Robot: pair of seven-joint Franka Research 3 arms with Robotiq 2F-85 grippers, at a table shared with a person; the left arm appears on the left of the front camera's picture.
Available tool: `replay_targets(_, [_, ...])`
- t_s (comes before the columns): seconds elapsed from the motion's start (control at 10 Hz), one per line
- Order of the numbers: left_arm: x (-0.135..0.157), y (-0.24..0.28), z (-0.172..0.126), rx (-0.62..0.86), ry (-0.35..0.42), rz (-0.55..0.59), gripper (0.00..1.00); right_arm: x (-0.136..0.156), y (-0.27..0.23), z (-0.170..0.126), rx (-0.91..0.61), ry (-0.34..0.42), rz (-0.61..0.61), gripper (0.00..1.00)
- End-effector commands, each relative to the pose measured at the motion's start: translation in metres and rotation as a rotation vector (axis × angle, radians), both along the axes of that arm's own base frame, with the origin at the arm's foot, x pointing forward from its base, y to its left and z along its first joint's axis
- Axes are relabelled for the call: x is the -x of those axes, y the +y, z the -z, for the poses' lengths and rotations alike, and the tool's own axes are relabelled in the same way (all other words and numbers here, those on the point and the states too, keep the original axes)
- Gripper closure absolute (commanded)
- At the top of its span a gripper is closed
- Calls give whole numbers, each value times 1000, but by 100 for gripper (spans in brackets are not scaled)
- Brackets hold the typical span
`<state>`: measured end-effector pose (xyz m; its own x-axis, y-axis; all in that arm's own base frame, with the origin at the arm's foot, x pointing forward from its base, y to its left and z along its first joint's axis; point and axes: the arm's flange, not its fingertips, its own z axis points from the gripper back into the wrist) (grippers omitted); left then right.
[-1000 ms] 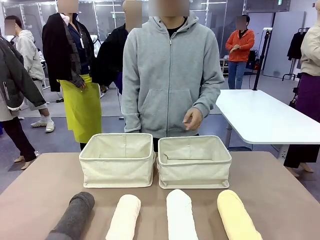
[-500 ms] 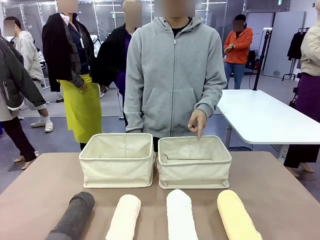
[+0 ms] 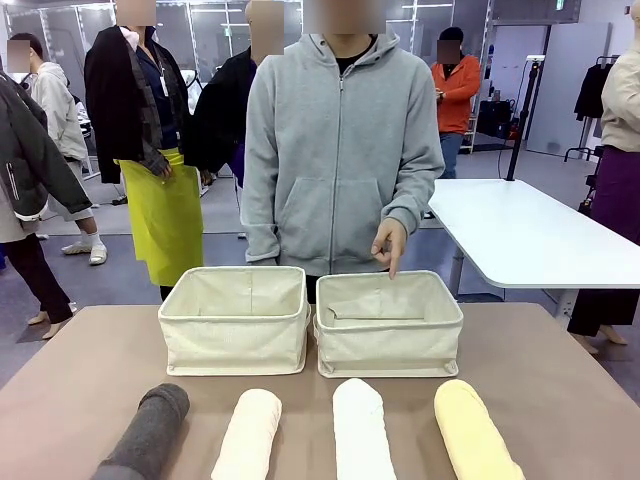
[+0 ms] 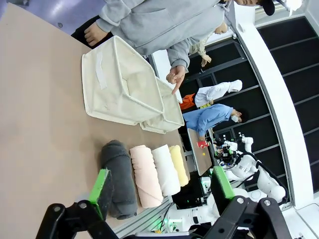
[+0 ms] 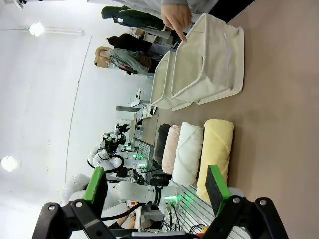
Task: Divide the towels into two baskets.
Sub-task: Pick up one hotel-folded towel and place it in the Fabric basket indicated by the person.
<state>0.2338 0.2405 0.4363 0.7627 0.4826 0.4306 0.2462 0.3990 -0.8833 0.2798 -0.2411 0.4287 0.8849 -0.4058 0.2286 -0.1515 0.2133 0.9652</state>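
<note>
Left gripper (image 4: 162,191) and right gripper (image 5: 155,186) both spread, empty. Person's hand (image 3: 389,243) points at right-side basket (image 3: 388,345); I'd grab pale yellow towel (image 3: 475,430) mid-roll, straddling its width.

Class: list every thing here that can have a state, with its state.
Left beige canvas basket: empty
Right beige canvas basket: empty
Dark grey terry towel: rolled
Cream terry towel: rolled
White terry towel: rolled
Pale yellow terry towel: rolled
Left gripper: open
Right gripper: open
Person's hand: pointing
</note>
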Motion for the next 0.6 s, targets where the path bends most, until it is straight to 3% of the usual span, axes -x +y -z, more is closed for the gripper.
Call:
replay_targets(0.0, [2,1,-1,8,-17,5,0,1,-1,-3,-9,-12,1,0])
replay_targets(0.2, [2,1,-1,8,-17,5,0,0,0,0,0,0,0,0])
replay_targets(0.5, [2,1,-1,8,-17,5,0,-39,101,-48,238,139,-201,0])
